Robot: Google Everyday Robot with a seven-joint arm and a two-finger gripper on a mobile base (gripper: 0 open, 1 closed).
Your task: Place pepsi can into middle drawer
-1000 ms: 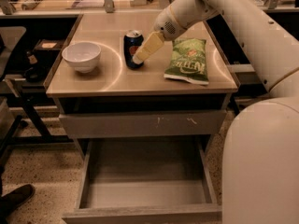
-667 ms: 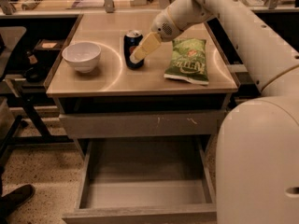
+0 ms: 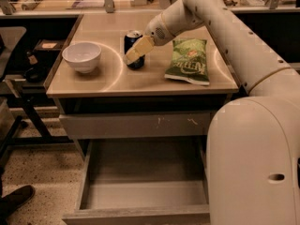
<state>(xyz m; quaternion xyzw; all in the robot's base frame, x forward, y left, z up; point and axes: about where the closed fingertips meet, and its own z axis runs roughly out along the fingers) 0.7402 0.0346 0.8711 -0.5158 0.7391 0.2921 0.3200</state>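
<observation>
The pepsi can point(image 3: 133, 37) stands upright on the tan table top point(image 3: 117, 81), near its middle. My gripper point(image 3: 134, 53) is down at the can, with its yellowish tip in front of the can's lower half. The arm reaches in from the upper right. The middle drawer point(image 3: 140, 193) is pulled open below the table, a grey wood-grain box with nothing in it, and its plain front panel point(image 3: 136, 215) is nearest me.
A white bowl point(image 3: 81, 56) stands left of the can. A green chip bag point(image 3: 188, 60) lies right of it. A closed grey drawer front with white scuff marks point(image 3: 140, 124) sits above the open drawer. My white base point(image 3: 253, 163) fills the lower right.
My gripper has shifted a little left and down across the front of the can. The can, bowl and bag have not moved.
</observation>
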